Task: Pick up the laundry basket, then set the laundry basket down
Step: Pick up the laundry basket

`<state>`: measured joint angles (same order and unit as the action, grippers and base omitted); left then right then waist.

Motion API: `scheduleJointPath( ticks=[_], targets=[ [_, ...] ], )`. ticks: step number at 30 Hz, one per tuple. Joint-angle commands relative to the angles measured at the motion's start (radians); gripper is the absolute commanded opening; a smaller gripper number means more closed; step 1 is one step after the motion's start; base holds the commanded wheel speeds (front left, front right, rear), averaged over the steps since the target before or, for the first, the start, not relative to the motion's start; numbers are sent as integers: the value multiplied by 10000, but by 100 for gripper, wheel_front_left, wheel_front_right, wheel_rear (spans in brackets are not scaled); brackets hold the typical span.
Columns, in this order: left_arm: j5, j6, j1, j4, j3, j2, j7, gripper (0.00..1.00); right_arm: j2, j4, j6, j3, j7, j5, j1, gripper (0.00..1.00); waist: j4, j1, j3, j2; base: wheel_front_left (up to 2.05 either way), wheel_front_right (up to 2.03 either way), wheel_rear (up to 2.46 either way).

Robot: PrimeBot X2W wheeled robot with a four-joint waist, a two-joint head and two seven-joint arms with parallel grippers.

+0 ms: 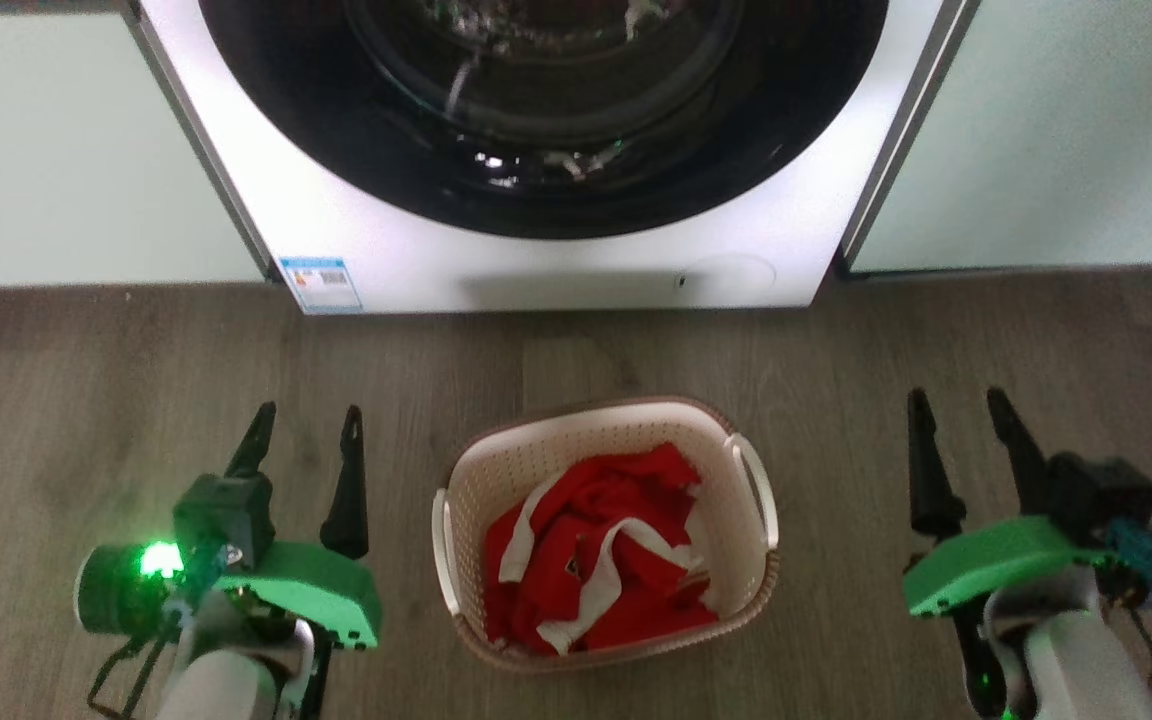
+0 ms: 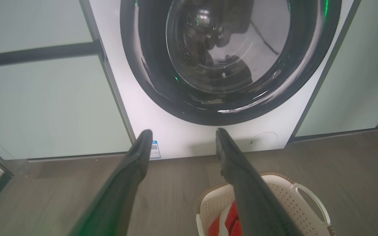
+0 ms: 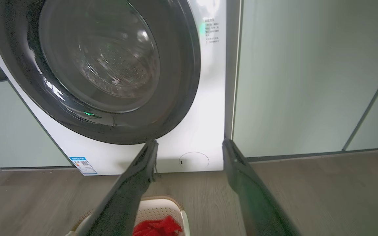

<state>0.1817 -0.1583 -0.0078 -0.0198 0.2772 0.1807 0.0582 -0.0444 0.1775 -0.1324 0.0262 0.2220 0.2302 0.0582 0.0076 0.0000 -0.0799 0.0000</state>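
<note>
The laundry basket (image 1: 742, 545) is cream-white and perforated, with a brown rim and white loop handles. It stands on the wood floor in front of the washing machine, holding red and white clothing (image 1: 598, 548). My left gripper (image 1: 308, 415) hangs open to the basket's left, apart from it. My right gripper (image 1: 956, 400) hangs open to its right, also apart. The left wrist view has the basket (image 2: 282, 193) at the bottom right, partly behind the left gripper's (image 2: 183, 133) right finger. The right wrist view has the basket (image 3: 157, 208) at the bottom, beside the right gripper's (image 3: 190, 143) left finger.
A white front-loading washing machine (image 1: 536, 270) with a dark round door stands straight ahead, its door shut. Pale green cabinet panels (image 1: 66, 150) flank it on both sides. Bare wood floor (image 1: 116, 360) surrounds the basket.
</note>
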Motion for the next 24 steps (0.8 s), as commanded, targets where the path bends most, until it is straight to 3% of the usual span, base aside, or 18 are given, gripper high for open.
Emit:
scheduleJointPath(
  ticks=[1,13,24],
  targets=[
    [82,23,-649,-247,-364,83,125,100,-59,-411,17,227,55,66,519,100,-22,0,-245,0,0,0,0],
    [707,480,-1683,1134,-234,-345,494,100,-59,-985,17,288,123,51,1264,100,-156,0,-2152,0,0,0,0],
    [1222,1120,-3127,3621,-9,-700,729,100,-59,-1500,17,354,181,-71,2065,100,-355,0,-3763,0,0,0,0]
  ],
)
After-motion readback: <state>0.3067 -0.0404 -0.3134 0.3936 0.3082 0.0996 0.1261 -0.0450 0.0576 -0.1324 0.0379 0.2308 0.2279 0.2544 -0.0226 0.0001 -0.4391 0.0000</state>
